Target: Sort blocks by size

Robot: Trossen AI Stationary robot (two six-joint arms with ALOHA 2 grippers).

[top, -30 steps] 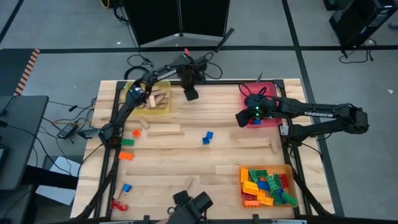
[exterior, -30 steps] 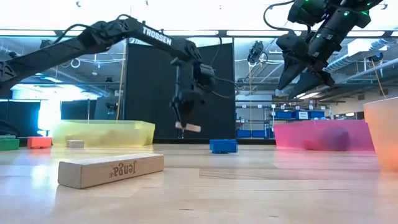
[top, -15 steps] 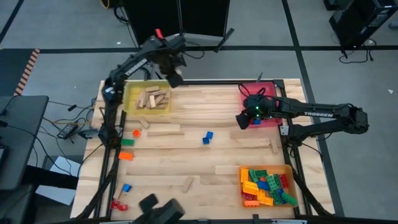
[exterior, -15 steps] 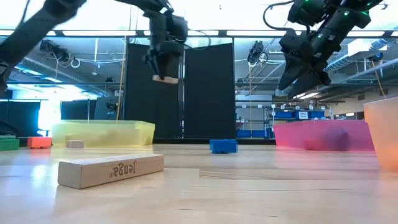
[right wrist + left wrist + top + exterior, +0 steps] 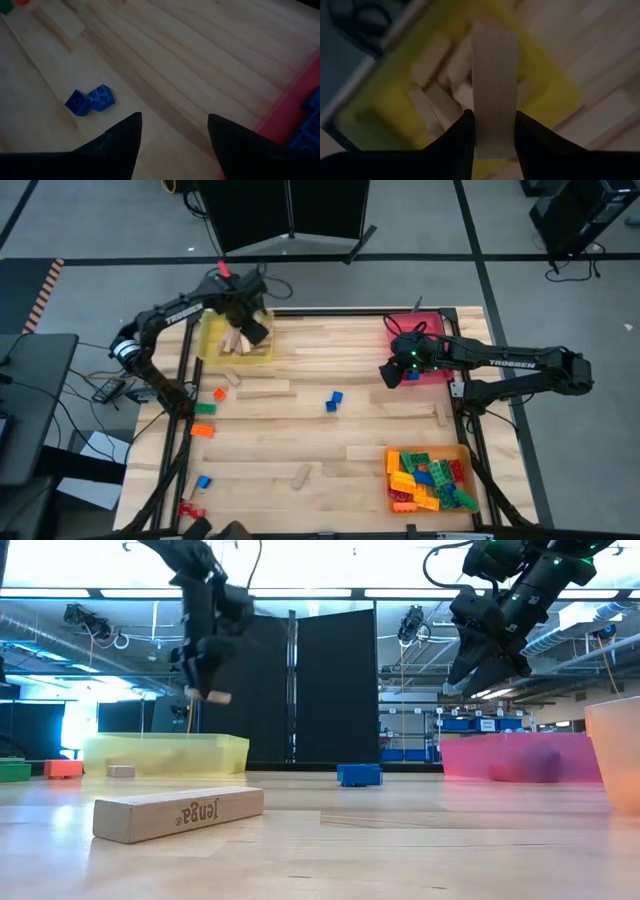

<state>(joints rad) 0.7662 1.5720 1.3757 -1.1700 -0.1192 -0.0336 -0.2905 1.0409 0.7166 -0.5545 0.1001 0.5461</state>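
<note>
**Q:** What lay nearest on the pale wood table (image 5: pixel 300 420)?

**A:** Toward 6 o'clock a tan wooden block (image 5: pixel 178 813) lay flat in front of the low camera. At 4 o'clock the orange tray (image 5: pixel 464 452) was heaped with studded bricks (image 5: pixel 430 479). Red, blue, orange and green pieces were scattered along the 8 o'clock edge (image 5: pixel 203 418). The centre stayed open around a blue brick pair (image 5: pixel 333 400), with flat wooden blocks (image 5: pixel 263 388) lying near it.

**Q:** And farther back?

**A:** At 1 o'clock the right gripper (image 5: pixel 391 370) hung above the boards, just beside the red tray (image 5: pixel 437 322), which held blue bricks; its fingers (image 5: pixel 120 142) stood well apart and empty. At 11 o'clock the left gripper (image 5: pixel 254 330) hung over the yellow tray (image 5: pixel 212 332) of wooden blocks, jaws clamped on a wooden plank (image 5: pixel 493 92) held above the pile. Beyond the table a black partition (image 5: pixel 290 690) stood against a bright, ducted workshop.
</note>
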